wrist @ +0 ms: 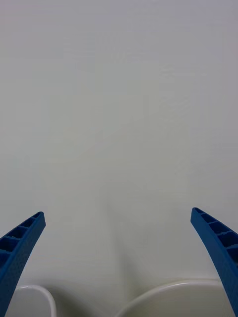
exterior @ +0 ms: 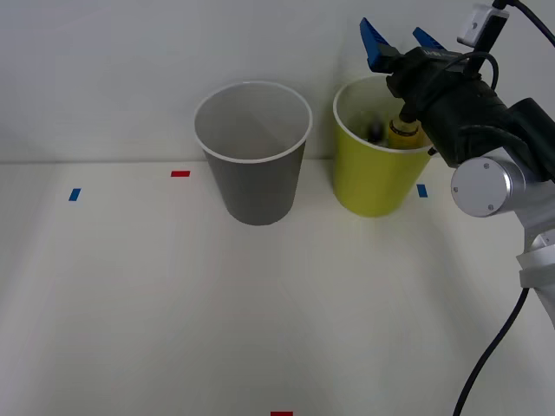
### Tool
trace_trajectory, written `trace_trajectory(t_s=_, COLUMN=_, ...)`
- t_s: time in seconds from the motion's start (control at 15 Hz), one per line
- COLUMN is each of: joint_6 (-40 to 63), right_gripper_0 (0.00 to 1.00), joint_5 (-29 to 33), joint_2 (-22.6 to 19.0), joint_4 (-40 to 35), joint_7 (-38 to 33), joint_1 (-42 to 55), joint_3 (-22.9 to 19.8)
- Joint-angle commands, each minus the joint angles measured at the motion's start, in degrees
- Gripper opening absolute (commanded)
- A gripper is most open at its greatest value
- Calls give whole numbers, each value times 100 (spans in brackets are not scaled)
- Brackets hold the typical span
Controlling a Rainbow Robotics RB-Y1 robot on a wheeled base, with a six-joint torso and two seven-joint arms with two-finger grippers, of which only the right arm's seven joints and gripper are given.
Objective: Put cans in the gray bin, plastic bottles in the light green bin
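The gray bin [exterior: 253, 153] stands upright at the table's back middle, its pale inside showing nothing. Right of it stands the light green bin [exterior: 375, 162]; a yellow plastic bottle [exterior: 405, 133] with a black cap lies inside it, beside a dark object I cannot make out. My right gripper [exterior: 401, 40] hangs open above the green bin's far rim, nothing between its blue fingers [wrist: 20, 242]. In the right wrist view the white rims of two bins [wrist: 168, 294] curve between the fingers. No cans are in view.
Small blue tape marks [exterior: 75, 195] and red tape marks [exterior: 179, 173] lie on the white table. A pale wall stands just behind the bins. My right arm and its black cable [exterior: 494, 347] fill the right side.
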Motion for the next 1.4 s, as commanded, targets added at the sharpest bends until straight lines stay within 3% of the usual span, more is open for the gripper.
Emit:
trace_trajectory(t_s=0.07, joint_6=-3, right_gripper_0=100, joint_5=-2, joint_2=-9, joint_4=0, joint_7=-2, joint_1=0, joint_3=-7)
trace_trajectory(t_s=0.8, joint_6=-11, right_gripper_0=100, joint_5=-177, joint_2=-202, joint_4=-158, joint_7=-63, joint_1=44, joint_3=1)
trace_trajectory(t_s=1.07, joint_6=-11, right_gripper_0=100, joint_5=-327, joint_2=-527, joint_4=-843, joint_7=-301, joint_1=519, joint_3=-7)
trace_trajectory(t_s=1.2, joint_6=-91, right_gripper_0=100, joint_5=-353, joint_2=-756, joint_4=-1371, joint_7=-828, joint_1=1011, joint_3=-42)
trace_trajectory(t_s=1.4, joint_6=-126, right_gripper_0=100, joint_5=-353, joint_2=-993, joint_4=-2162, joint_7=-951, joint_1=1951, joint_3=-306)
